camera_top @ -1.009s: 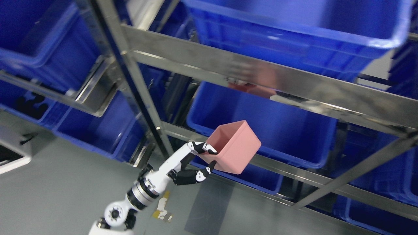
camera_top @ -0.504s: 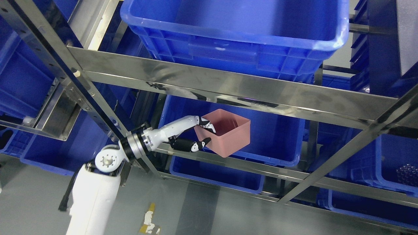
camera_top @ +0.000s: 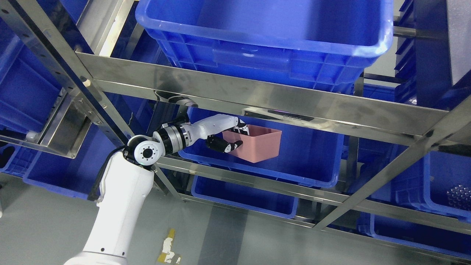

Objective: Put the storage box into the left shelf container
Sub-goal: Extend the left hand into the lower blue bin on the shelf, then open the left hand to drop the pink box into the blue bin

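Observation:
A pink storage box [camera_top: 257, 145] hangs inside the opening of a blue shelf container [camera_top: 312, 154] on the middle shelf level, just under the steel crossbar [camera_top: 257, 95]. My left hand [camera_top: 230, 138] is shut on the box's near left wall, thumb below and fingers over the rim. The box sits nearly level, above the container's floor; I cannot tell whether it touches anything. The white left arm rises from the bottom left. No right arm shows.
A large blue bin [camera_top: 265, 36] sits on the shelf above. More blue bins stand lower [camera_top: 243, 197], at the left [camera_top: 22, 92] and at the right [camera_top: 434, 187]. Slanting steel uprights [camera_top: 73, 77] frame the opening. Grey floor [camera_top: 44, 228] lies below.
The camera shifted early on. Since half a second ago my left arm has reached further in and up, carrying the pink box deeper into the blue container and levelling it.

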